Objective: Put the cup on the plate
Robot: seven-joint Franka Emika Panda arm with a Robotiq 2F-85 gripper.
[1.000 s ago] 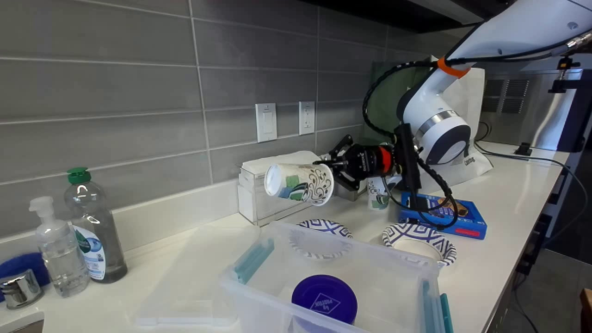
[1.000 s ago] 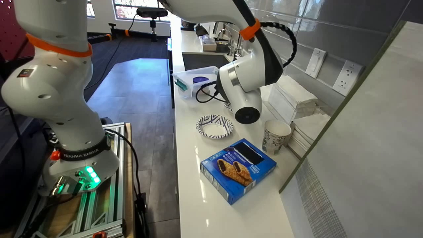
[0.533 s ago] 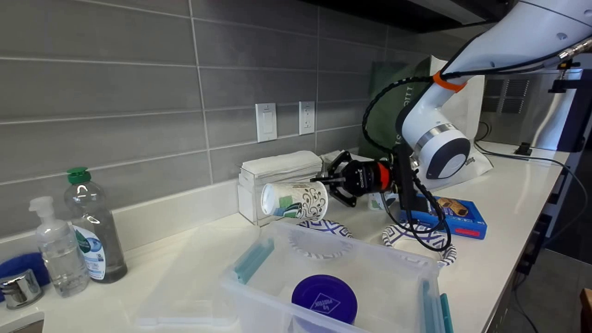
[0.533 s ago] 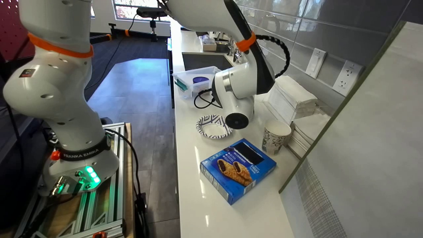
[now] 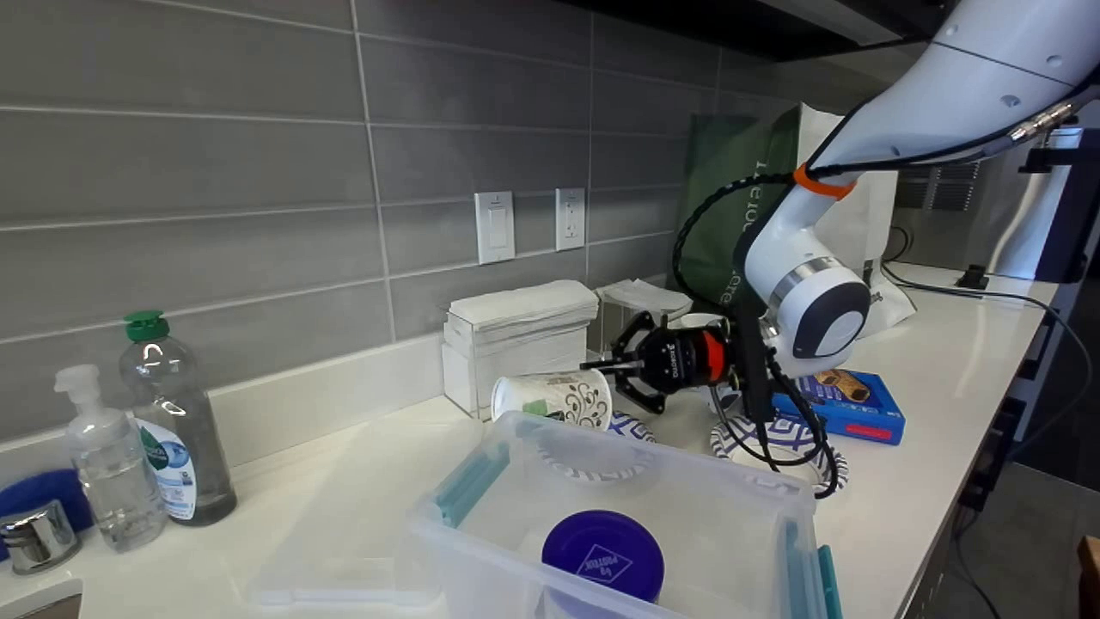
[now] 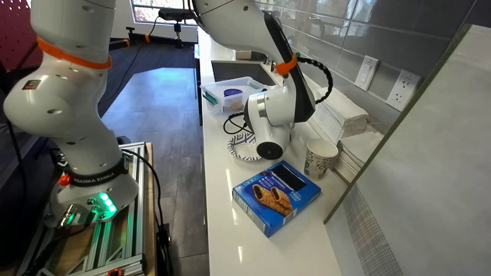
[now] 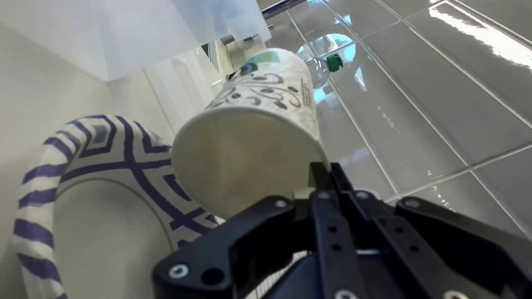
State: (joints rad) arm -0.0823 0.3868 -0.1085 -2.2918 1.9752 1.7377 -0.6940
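I make out both exterior views looking opposite ways along the counter, sharing the plastic bin; the wrist view (right up close) stares into the cup, near mid-frame.

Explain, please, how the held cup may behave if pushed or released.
The cup looks like thin paper, so it is probably light and easily dented. The gripper pinches it at one edge, so it may swivel. Round and held sideways, it could roll if released.
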